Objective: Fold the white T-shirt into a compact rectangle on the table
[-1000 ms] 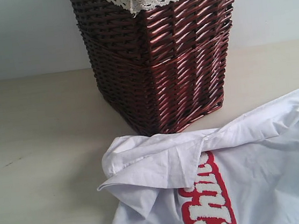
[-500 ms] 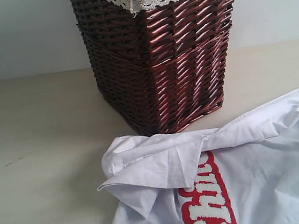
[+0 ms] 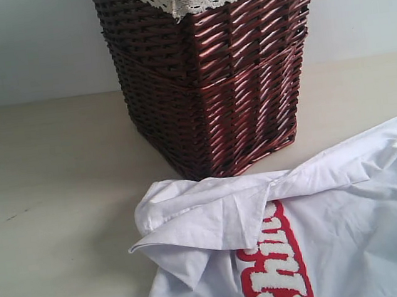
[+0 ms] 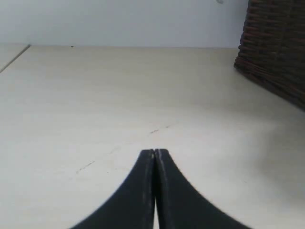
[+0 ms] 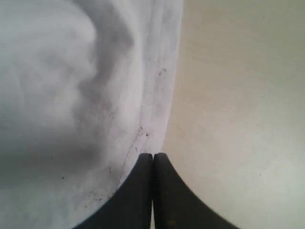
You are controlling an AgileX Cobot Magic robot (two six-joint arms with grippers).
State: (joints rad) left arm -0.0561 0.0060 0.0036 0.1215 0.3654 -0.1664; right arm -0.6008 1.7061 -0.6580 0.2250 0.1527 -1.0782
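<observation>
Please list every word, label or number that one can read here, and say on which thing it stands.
"Chi...": fuzzy white lettering on a red band, running sideways on the white T-shirt; its end is hidden under a fold of the cloth, so the word is incomplete.
Basket and table: no text to be seen.

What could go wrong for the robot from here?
The shirt lies bunched close to the basket, so pulling it flat might nudge the basket. A flap covers part of the lettering; folding over it could leave a lump. The right claw is shut at the hem and might just push cloth.
</observation>
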